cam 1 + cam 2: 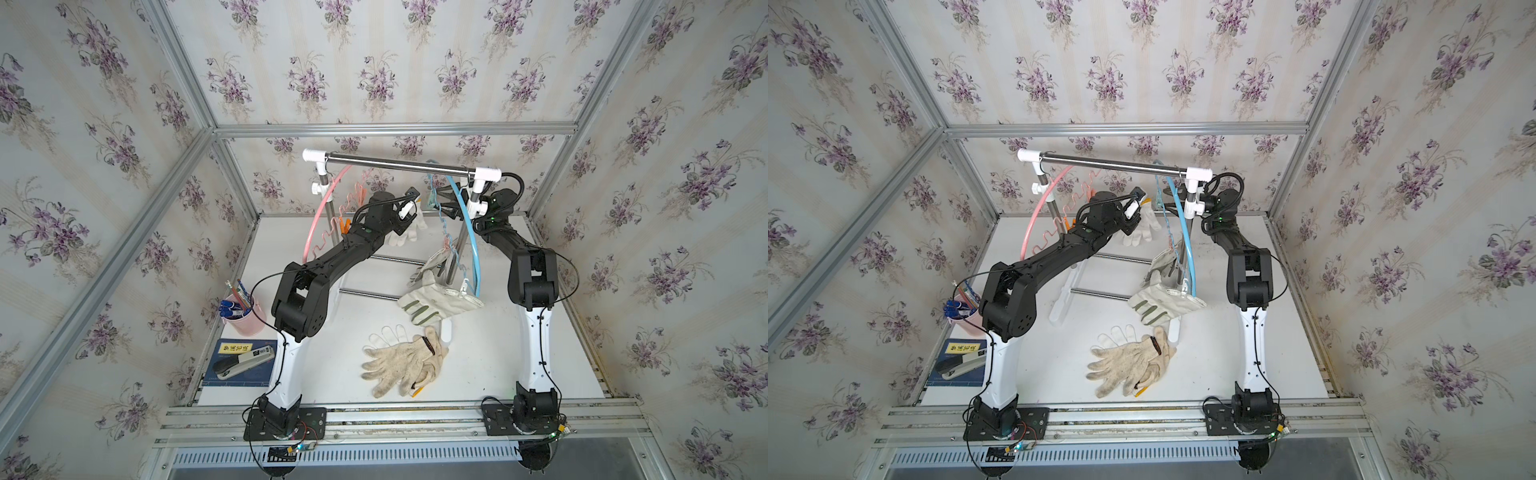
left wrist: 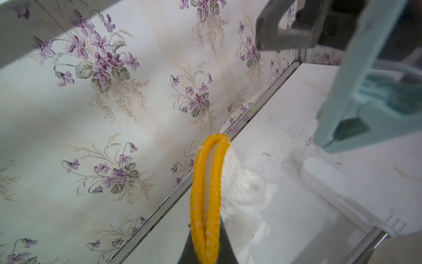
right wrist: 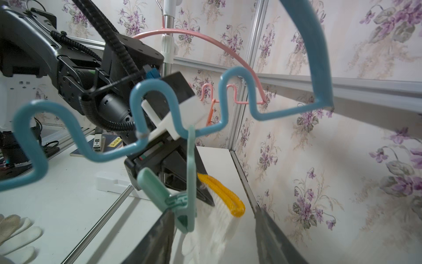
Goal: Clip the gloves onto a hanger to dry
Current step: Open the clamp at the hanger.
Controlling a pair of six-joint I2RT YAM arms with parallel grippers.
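While left jaws clamp white glove by yellow cuff | right jaws spread wide near green clip

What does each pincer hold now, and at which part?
The left pincer holds a white glove by its yellow cuff edge. The right pincer is open and holds nothing; a green clip hangs close by it.

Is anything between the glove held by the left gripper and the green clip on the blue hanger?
Nothing visible. The left gripper holds the white glove by its yellow cuff right beside the green clip on the blue hanger. The right gripper stands open near them.
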